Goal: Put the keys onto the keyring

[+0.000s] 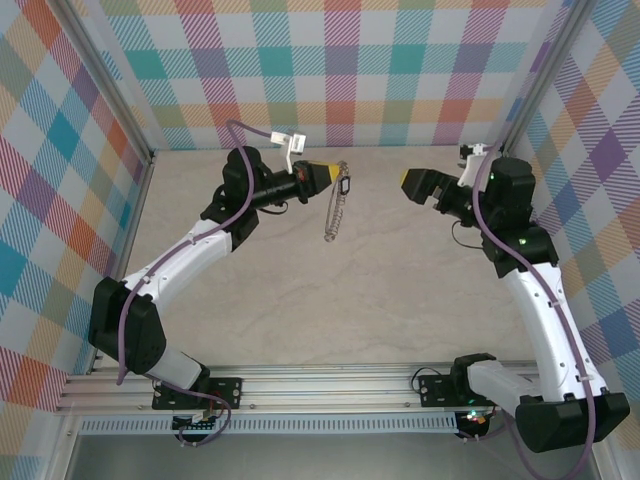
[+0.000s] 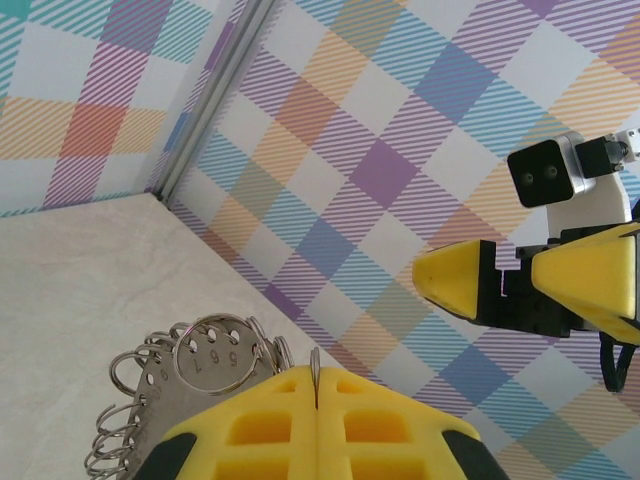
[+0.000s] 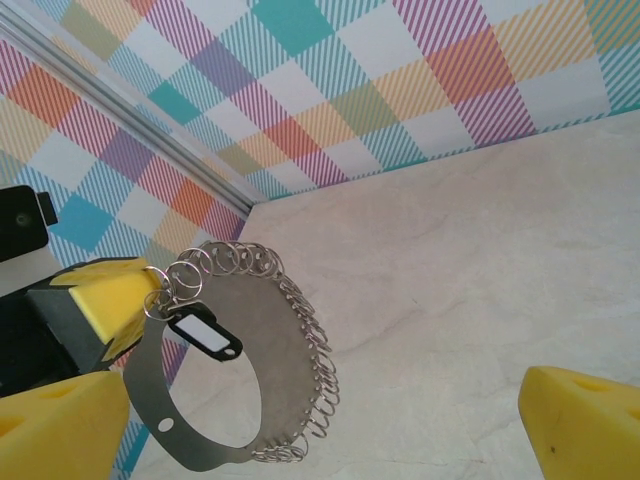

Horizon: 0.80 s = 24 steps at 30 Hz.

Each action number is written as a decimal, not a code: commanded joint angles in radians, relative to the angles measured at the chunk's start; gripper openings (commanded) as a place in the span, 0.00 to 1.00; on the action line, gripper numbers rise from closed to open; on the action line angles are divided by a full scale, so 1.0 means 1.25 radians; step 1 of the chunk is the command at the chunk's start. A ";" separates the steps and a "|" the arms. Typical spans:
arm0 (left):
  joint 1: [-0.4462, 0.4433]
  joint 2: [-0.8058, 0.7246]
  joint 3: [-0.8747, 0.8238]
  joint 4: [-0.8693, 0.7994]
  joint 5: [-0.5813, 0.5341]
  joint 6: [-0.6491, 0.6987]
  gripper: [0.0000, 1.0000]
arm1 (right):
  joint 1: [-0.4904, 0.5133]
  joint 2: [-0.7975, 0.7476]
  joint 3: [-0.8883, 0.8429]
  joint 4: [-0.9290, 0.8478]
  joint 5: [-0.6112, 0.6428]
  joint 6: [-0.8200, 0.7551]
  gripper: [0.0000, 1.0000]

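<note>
The keyring [image 1: 335,208] is a flat grey metal hoop edged with several small split rings, and it hangs in the air at mid-table. My left gripper [image 1: 326,176] is shut on one of its small rings, whose thin edge pokes up between the yellow pads [image 2: 316,385]. In the right wrist view the keyring [image 3: 255,340] hangs edge-down beside the left finger [image 3: 105,295]. The only key-like item is a small black tag with a white window [image 3: 205,335], hanging from a small ring near the grip. My right gripper [image 1: 407,181] faces the hoop from the right, open and apart from it, with its fingers [image 3: 585,425] spread wide.
The beige marbled tabletop [image 1: 330,300] lies below the hanging hoop. Plaid walls [image 1: 340,70] close in the back and both sides, with aluminium posts [image 1: 115,120] at the corners. A metal rail [image 1: 330,385] runs along the near edge between the arm bases.
</note>
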 commanded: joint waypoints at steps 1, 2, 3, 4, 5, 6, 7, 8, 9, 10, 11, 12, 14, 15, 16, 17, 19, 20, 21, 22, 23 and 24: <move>-0.008 -0.020 0.003 0.052 0.001 0.003 0.00 | -0.017 -0.006 0.025 -0.011 -0.042 -0.003 1.00; -0.008 -0.022 0.001 0.050 0.001 0.006 0.00 | -0.024 -0.003 0.028 -0.009 -0.051 0.002 1.00; -0.008 -0.023 0.001 0.047 0.001 0.010 0.00 | -0.029 -0.001 0.030 -0.005 -0.059 0.006 1.00; -0.008 -0.024 0.001 0.045 0.003 0.011 0.00 | -0.033 0.000 0.028 0.006 -0.067 0.017 1.00; -0.008 -0.023 0.001 0.044 0.002 0.012 0.00 | -0.038 0.000 0.023 0.018 -0.077 0.028 1.00; -0.008 -0.023 0.001 0.044 0.004 0.012 0.00 | -0.042 -0.001 0.020 0.026 -0.082 0.037 1.00; -0.008 -0.022 0.000 0.045 0.006 0.012 0.00 | -0.047 0.002 0.018 0.031 -0.083 0.046 1.00; -0.008 -0.021 -0.001 0.044 0.006 0.013 0.00 | -0.052 -0.001 0.015 0.037 -0.088 0.052 1.00; -0.008 -0.021 -0.001 0.043 0.006 0.013 0.00 | -0.054 -0.001 0.012 0.042 -0.096 0.056 1.00; -0.008 -0.021 -0.001 0.043 0.007 0.014 0.00 | -0.058 0.001 0.011 0.043 -0.103 0.060 1.00; -0.008 -0.020 -0.001 0.044 0.008 0.013 0.00 | -0.062 0.001 0.010 0.041 -0.107 0.061 1.00; -0.008 -0.019 -0.001 0.045 0.008 0.013 0.00 | -0.065 0.000 0.009 0.042 -0.110 0.062 1.00; -0.008 -0.016 -0.004 0.053 0.011 0.011 0.00 | -0.075 -0.004 0.013 0.031 -0.110 0.057 1.00; -0.009 -0.015 -0.005 0.058 0.011 0.009 0.00 | -0.081 -0.007 0.013 0.028 -0.112 0.058 1.00; -0.009 -0.013 -0.006 0.062 0.012 0.007 0.00 | -0.086 -0.009 0.011 0.030 -0.119 0.061 1.00; -0.009 -0.012 -0.006 0.063 0.014 0.007 0.00 | -0.092 -0.009 0.013 0.031 -0.125 0.063 1.00; -0.009 -0.010 -0.006 0.063 0.016 0.007 0.00 | -0.104 -0.011 0.018 0.023 -0.129 0.063 1.00; -0.009 -0.009 -0.006 0.063 0.016 0.006 0.00 | -0.111 -0.015 0.019 0.023 -0.130 0.064 1.00; -0.009 -0.009 -0.006 0.063 0.017 0.007 0.00 | -0.115 -0.016 0.018 0.025 -0.130 0.067 1.00; -0.009 -0.008 -0.005 0.062 0.018 0.006 0.00 | -0.118 -0.015 0.016 0.030 -0.137 0.075 1.00; -0.009 -0.008 -0.004 0.061 0.019 0.007 0.00 | -0.121 -0.012 0.015 0.039 -0.151 0.080 1.00; -0.009 -0.007 -0.004 0.059 0.019 0.008 0.00 | -0.124 -0.008 0.020 0.037 -0.156 0.079 1.00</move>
